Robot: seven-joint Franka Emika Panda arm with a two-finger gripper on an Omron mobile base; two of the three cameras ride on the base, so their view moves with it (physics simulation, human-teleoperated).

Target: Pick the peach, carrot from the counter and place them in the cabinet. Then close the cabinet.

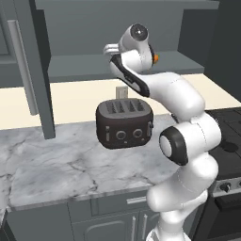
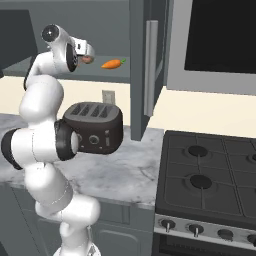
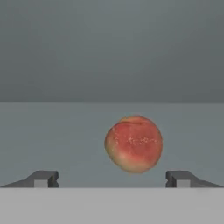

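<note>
Holding my two-finger gripper (image 3: pixel 112 178) spread wide and empty, I am seeing the round reddish-orange peach (image 3: pixel 134 143) lying just ahead of the fingertips, right of their midline, on the dark grey cabinet's grey shelf (image 3: pixel 52 140); the tapered orange carrot (image 2: pixel 112 63) is resting beside it.

The arm rises from its base, folds at the dark elbow joint and reaches up and forward, with the wrist level at shelf height. The gripper (image 3: pixel 112 178) points horizontally ahead. In the hand view its two dark fingertips (image 3: pixel 43 178) stand wide apart at the lower corners, touching nothing, so the jaws are spread. From the right base view the hand (image 2: pixel 84 50) shows past the wrist; from the left base view it shows at the top, with the fingers poking out to the left of the wrist.
</note>
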